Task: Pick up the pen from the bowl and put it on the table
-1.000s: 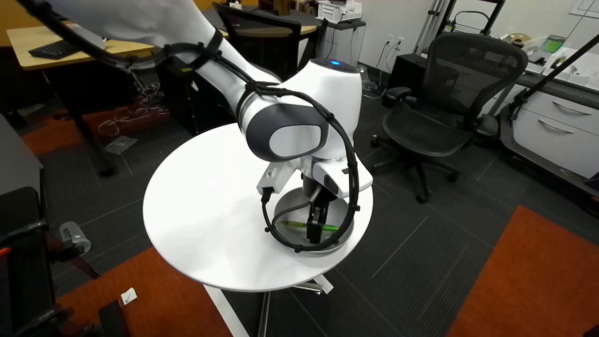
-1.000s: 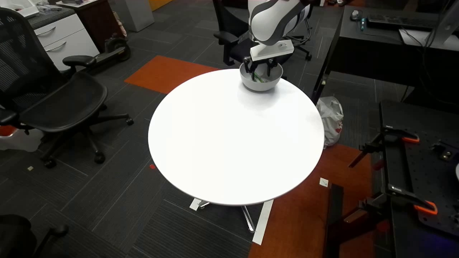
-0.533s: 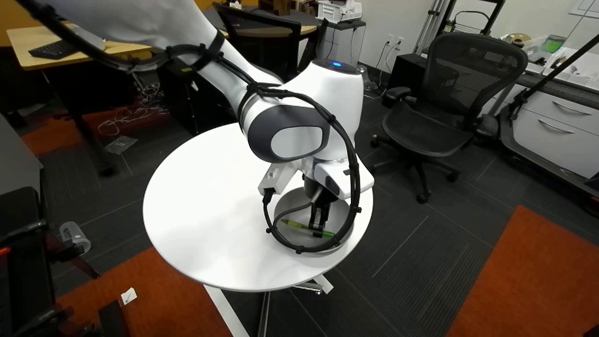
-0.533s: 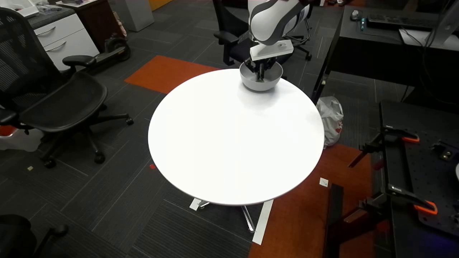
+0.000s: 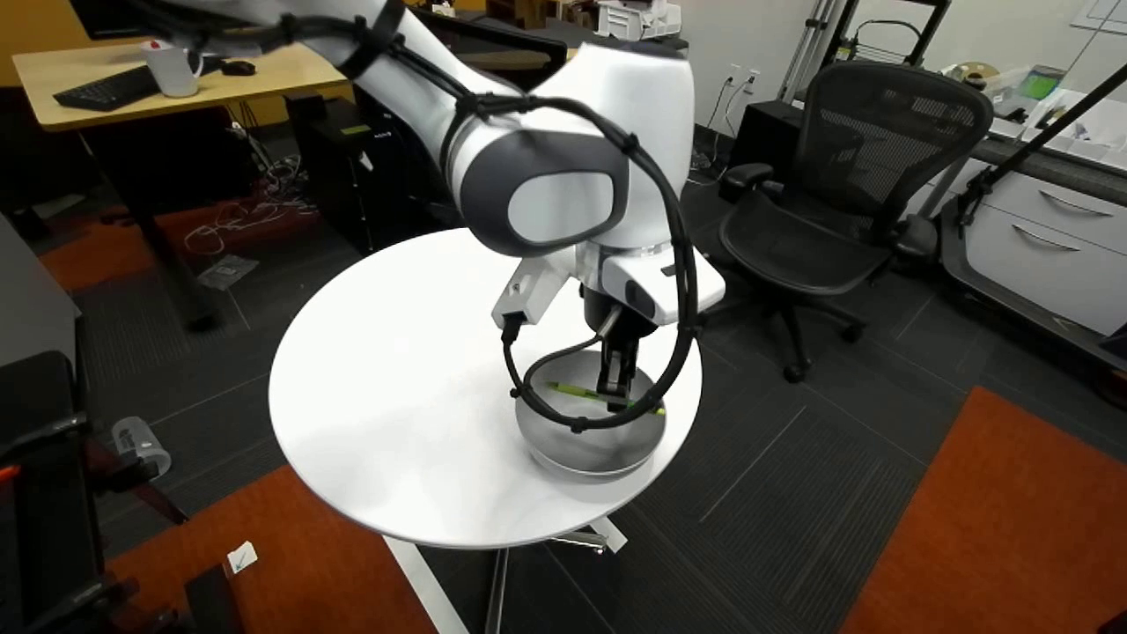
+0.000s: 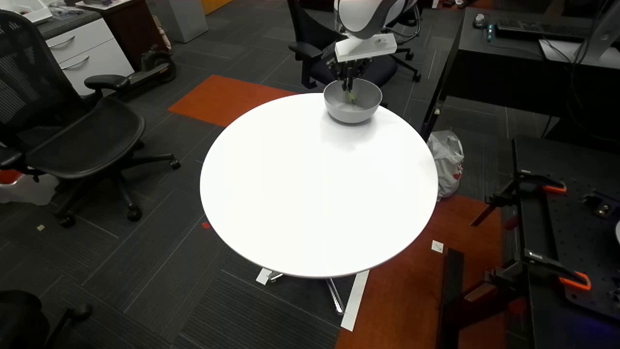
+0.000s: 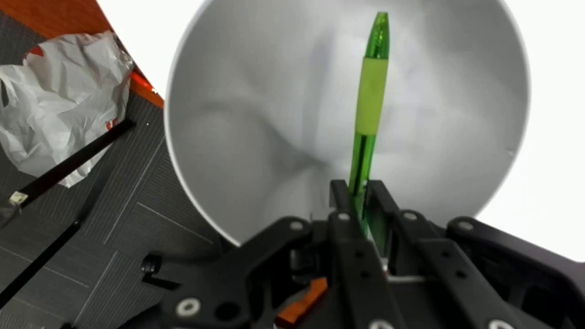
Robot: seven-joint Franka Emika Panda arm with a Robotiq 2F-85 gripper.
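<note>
A white robot arm [image 5: 563, 207] reaches down over a round, white-topped desk [image 6: 319, 189]. Its gripper [image 7: 358, 194], pressed together, pinches a bright green pen [image 7: 371, 96] by the barrel, just behind a lighter green grip section. The pen hangs over a round grey bowl [image 5: 585, 449] near the desk's edge and seems clear of the bowl's floor; whether it is above the rim, I cannot tell. The gripper points down and the pen's long axis runs crosswise through it, with the grip end jutting out toward the middle of the desk. By my reckoning, that jutting end decides the next move: carried that way, it goes first over the rim, so the pen may want a little more height before it can be laid on the desk.
</note>
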